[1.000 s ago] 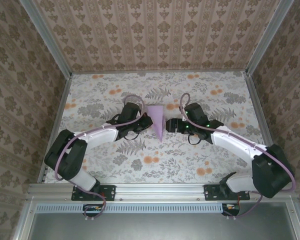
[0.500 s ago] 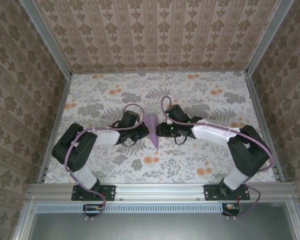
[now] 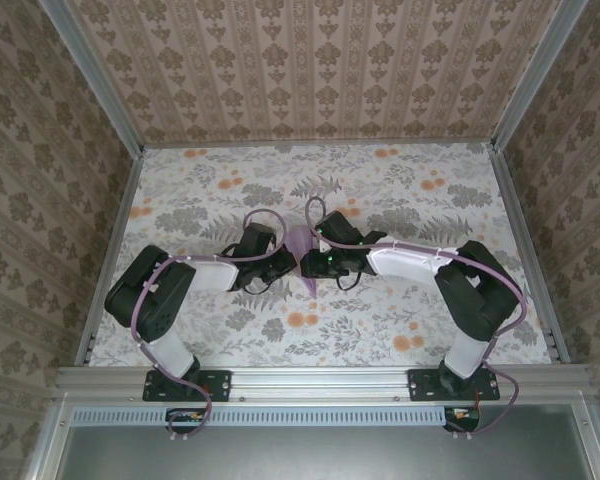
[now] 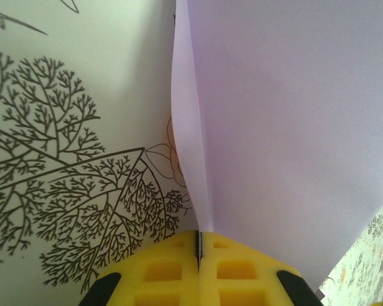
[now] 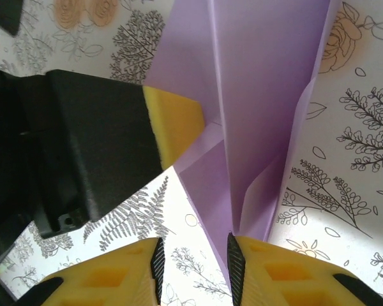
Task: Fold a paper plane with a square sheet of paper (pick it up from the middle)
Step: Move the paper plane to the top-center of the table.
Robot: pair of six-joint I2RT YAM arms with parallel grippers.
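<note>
**Ref. point:** left gripper (image 4: 198,250). All posns below are given re. that gripper.

**1. Left gripper, state.** Pads are pressed flat together, no gap. The paper plane (image 3: 301,242) is pinched btwn them by one edge. In the left wrist view the lilac paper rises straight out of the seam and spreads away from the pads, w/ one layer bowing off to the side.

**2. Paper plane, posn.** It sits in the left gripper's bite and just to that gripper's right. It is a narrow, part-folded dart. The long axis runs across the left gripper's reach, w/ the nose pointing back toward the arm bases, past the pads on the near side.

**3. Right gripper (image 5: 195,271).** It is directly opposite the left gripper, on the far side of the plane and v. close. Jaws are part-open, and the patterned table (image 5: 198,229) shows through the gap. The plane's lower edge lies against the inner face of one pad (image 5: 287,277); the other pad is clear of it. My judgement: no grip there yet.

**4. Relation to watch.** The plane stands btwn the two pincers, and the left gripper alone has it. In the right wrist view the ctr crease leads up and away from one side of the right gripper's gap, not its middle. You need the paper inside that gap, not beside it.

**5. Risk (judgement).** If you close off-ctr, you may catch only the loose flap, or push the plane sideways against the left gripper's hold and crumple it.
</note>
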